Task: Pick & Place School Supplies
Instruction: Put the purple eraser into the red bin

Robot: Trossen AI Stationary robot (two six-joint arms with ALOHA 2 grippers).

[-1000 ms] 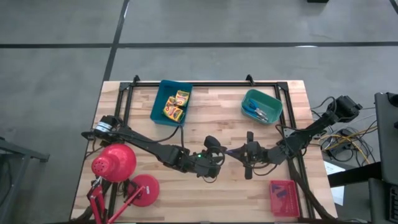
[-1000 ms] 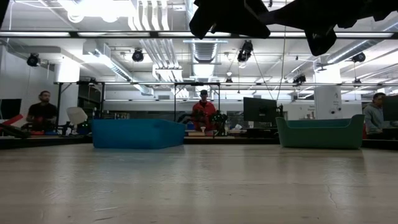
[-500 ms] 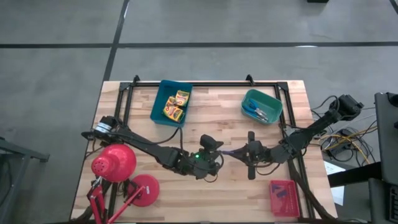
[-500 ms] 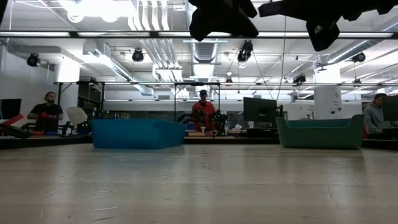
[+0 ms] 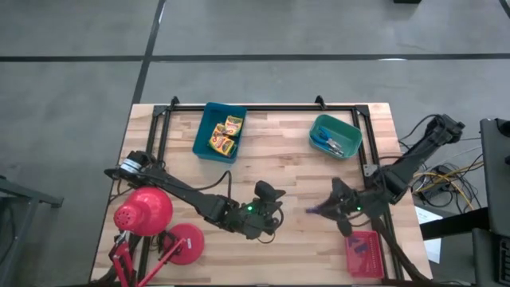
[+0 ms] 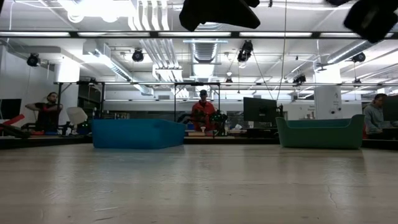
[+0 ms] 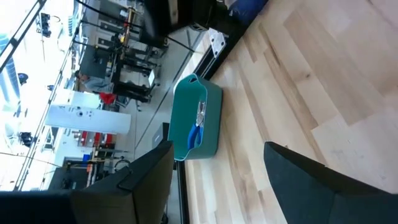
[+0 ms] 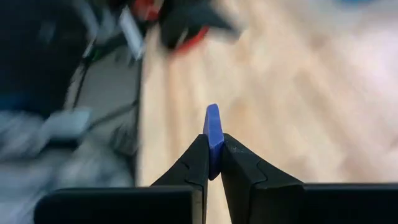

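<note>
Purple stick [image 8: 212, 134], one, is sitting pinched in the closed right gripper [image 8: 212, 163] near the red tray [image 5: 364, 253]. Left gripper [image 7: 217, 163] is hanging wide open, empty. Three crayon boxes [image 5: 224, 134] are lying in the blue tray [image 5: 205, 127].

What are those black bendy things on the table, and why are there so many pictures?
Those are two robot arms, each ending in a claw. One camera looks down from above, one sits low at table height, and one rides on each wrist. On the wooden table stand a blue tray with yellow crayon boxes, a teal tray with scissors, a red tray with purple sticks, and a red lamp. The right claw is pinching a small purple stick near the red tray. The left claw is open and holds nothing.
</note>
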